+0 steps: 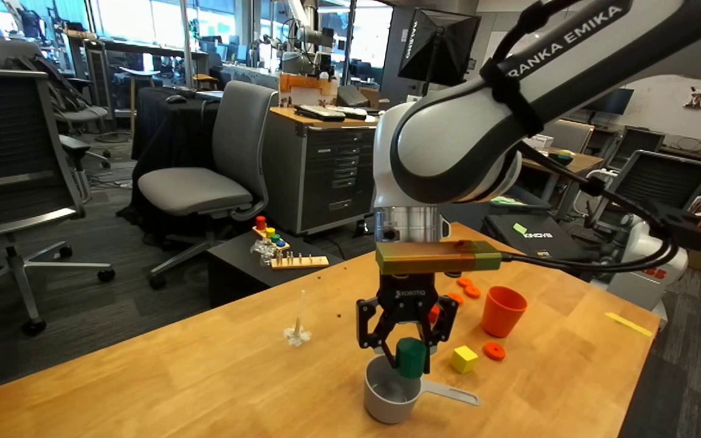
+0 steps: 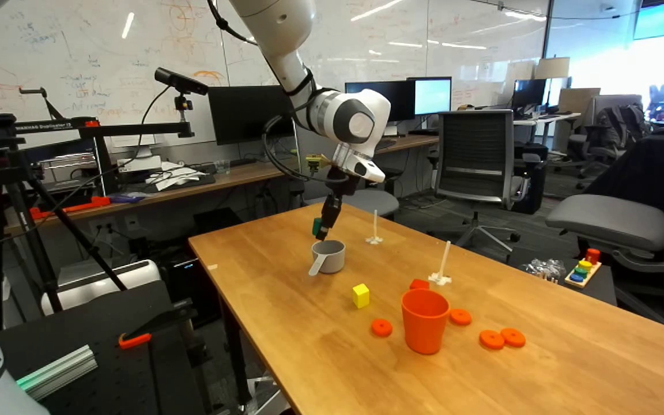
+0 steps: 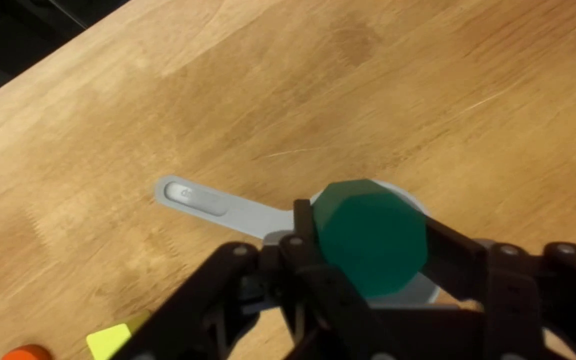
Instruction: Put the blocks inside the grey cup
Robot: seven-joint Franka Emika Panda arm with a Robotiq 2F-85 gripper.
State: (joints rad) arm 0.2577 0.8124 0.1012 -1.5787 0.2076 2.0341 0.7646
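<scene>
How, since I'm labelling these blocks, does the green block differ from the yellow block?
The green block is dark and many-sided; the yellow block is bright and cube-shaped. The green block is held in the gripper, off the table; the yellow block rests on the table. Both are single-coloured and outside the grey cup.

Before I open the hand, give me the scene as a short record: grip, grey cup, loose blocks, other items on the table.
hand: closed on the green octagonal block
block position: above the grey measuring cup, not inside it
cup state: upright, handle out to the side; no block in the visible part of its inside
loose blocks: yellow cube; red block, partly hidden in both exterior views
other items: upright red-orange cup; four orange discs lying flat
</scene>
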